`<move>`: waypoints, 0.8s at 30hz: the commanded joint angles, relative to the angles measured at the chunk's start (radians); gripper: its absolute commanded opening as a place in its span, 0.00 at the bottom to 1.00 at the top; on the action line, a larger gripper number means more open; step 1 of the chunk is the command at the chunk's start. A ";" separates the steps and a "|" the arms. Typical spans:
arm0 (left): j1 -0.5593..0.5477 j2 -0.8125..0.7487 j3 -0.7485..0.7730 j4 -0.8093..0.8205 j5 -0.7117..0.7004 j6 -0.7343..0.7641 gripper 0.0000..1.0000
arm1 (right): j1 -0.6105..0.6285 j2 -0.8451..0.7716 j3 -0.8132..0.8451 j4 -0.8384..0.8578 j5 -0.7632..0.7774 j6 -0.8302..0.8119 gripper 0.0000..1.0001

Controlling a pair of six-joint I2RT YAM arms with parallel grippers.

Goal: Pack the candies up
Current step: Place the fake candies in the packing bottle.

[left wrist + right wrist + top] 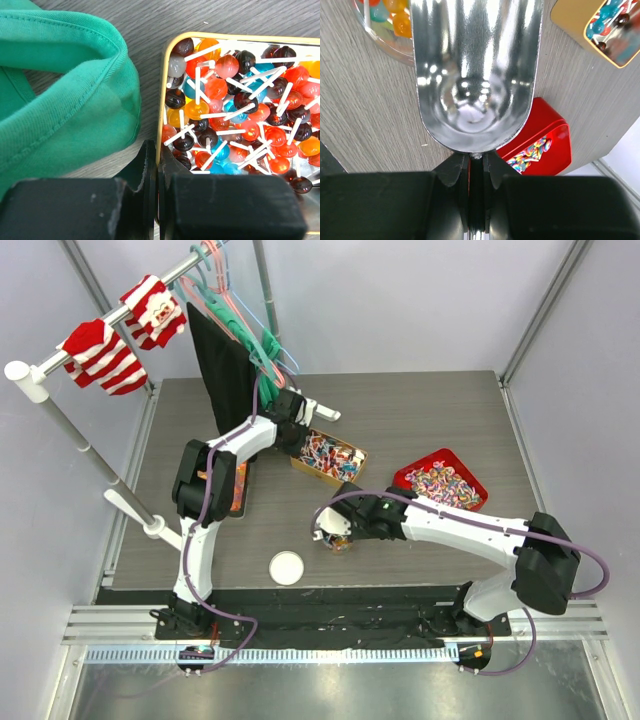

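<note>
My right gripper (476,162) is shut on the handle of a silver scoop (477,75), whose bowl looks empty. The scoop's tip hangs over a small clear cup (380,35) holding yellow and orange gummies (395,12); the cup also shows in the top view (338,540). Striped-wrapper candies (445,483) fill a red tray (408,473), also in the right wrist view (545,125). My left gripper (157,155) is shut on the rim of a gold tin (162,100) full of lollipops (240,115).
A white round lid (286,568) lies near the front edge. A green garment (60,100) hangs beside the tin's left side. A clothes rack with hangers and striped socks (105,355) stands at the back left, with a black garment hanging from it.
</note>
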 commanded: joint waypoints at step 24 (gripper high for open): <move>0.009 -0.063 -0.001 0.056 0.015 -0.004 0.00 | 0.002 -0.051 0.041 -0.058 0.026 -0.009 0.01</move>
